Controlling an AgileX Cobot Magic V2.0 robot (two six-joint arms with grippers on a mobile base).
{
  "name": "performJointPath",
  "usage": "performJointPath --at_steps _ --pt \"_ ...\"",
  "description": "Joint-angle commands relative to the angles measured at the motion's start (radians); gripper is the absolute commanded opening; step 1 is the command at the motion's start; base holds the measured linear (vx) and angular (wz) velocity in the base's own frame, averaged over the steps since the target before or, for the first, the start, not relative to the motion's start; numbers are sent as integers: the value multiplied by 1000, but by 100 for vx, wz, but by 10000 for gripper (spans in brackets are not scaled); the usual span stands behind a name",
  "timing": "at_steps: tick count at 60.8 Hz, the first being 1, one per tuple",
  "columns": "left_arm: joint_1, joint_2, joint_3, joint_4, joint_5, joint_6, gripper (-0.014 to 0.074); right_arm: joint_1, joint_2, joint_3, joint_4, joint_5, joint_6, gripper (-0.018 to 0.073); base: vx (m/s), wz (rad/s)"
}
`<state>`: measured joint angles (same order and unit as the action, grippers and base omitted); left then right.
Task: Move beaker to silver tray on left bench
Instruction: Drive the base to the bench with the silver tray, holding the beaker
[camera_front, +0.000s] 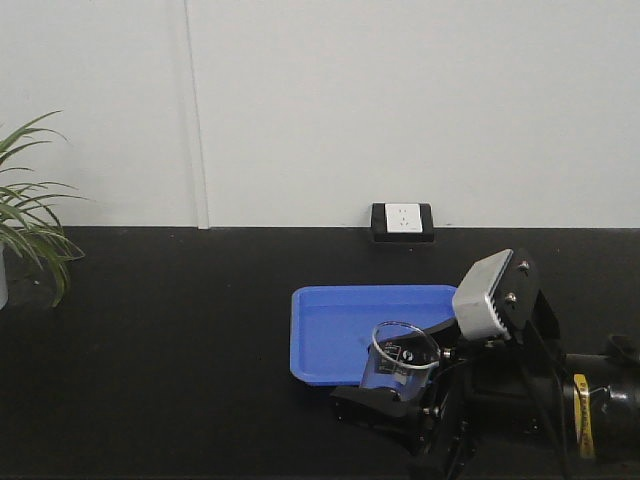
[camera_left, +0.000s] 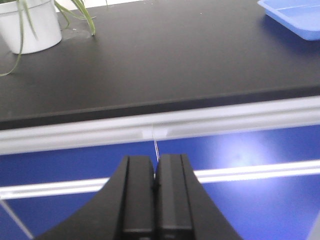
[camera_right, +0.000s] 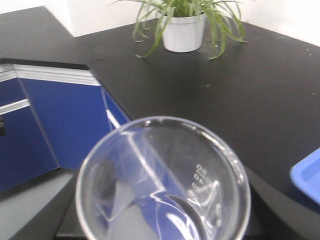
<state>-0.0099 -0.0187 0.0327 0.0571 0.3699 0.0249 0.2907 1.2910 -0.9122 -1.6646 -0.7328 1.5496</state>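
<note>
The clear glass beaker (camera_front: 398, 355) is held off the worktop in front of the blue tray, with my right gripper (camera_front: 402, 388) shut on its lower part. In the right wrist view the beaker (camera_right: 160, 180) fills the lower frame, rim toward the camera, and hides the fingers behind it. My left gripper (camera_left: 155, 162) is shut on nothing and hangs higher than the bench edge, with blue cabinet fronts behind it in the left wrist view. The left bench (camera_right: 25, 35), a black worktop beyond the corner, shows at the top left. The silver tray is out of view.
A blue plastic tray (camera_front: 330, 330) lies on the black worktop below a black-framed white socket (camera_front: 402, 221). A potted plant in a white pot (camera_right: 183, 31) stands near the bench corner. Blue cabinets (camera_right: 60, 120) with silver trim run under the benches.
</note>
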Motion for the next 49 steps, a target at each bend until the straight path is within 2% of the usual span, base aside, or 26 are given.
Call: performJointPath --at_steps 1,49 --pt "-5 -6 20 -3 -75 -1 1 -3 -30 -27 49 -10 0 -14 -36 0" --pt "-5 -6 20 -3 -75 -1 1 -3 -30 -27 49 -11 0 -13 -36 3"
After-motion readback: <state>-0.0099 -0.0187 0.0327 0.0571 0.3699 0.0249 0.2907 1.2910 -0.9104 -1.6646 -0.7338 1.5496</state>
